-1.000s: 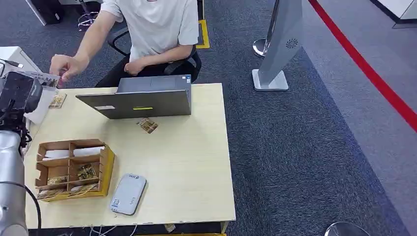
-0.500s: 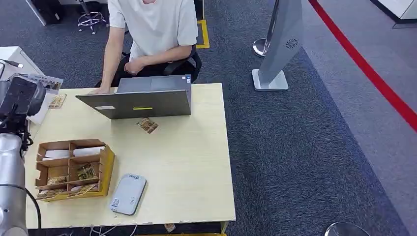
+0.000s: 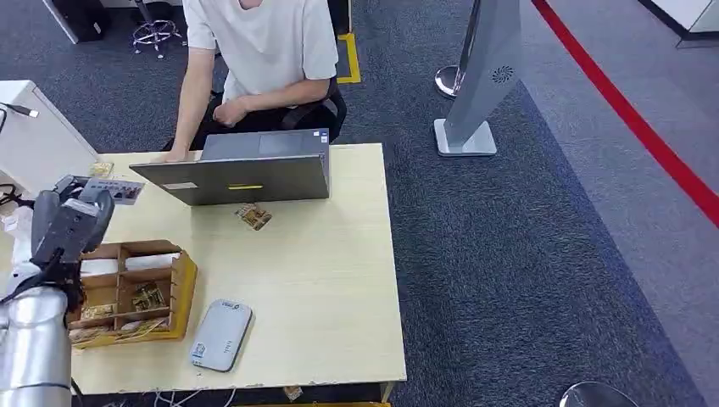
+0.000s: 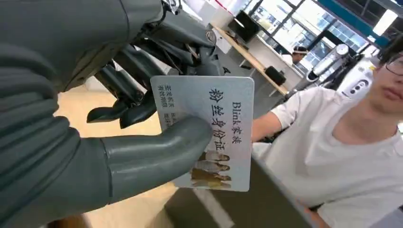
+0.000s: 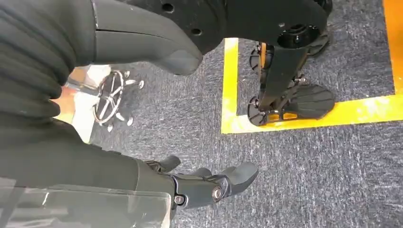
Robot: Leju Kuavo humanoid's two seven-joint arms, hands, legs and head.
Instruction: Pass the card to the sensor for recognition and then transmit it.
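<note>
Now that my left hand (image 3: 72,222), thumb pinching the card (image 4: 209,130), has dropped toward the desk's (image 3: 339,280) left edge, the grey reader (image 3: 221,335) seems next; right hand (image 5: 209,185) hangs empty, fingers open.

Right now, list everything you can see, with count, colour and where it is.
Card: one, white, pinched in left hand.
Laptop: one, grey, far table edge.
Loose cards: one beside laptop, one at far left corner.
Compartment box: one, brown cardboard, table's left, cards inside.
Sensor: one, grey, near edge.
Table: one, light wood.
Person: one, white shirt, seated behind laptop.
Left hand: grey.
Right hand: dark, hanging over carpet.
</note>
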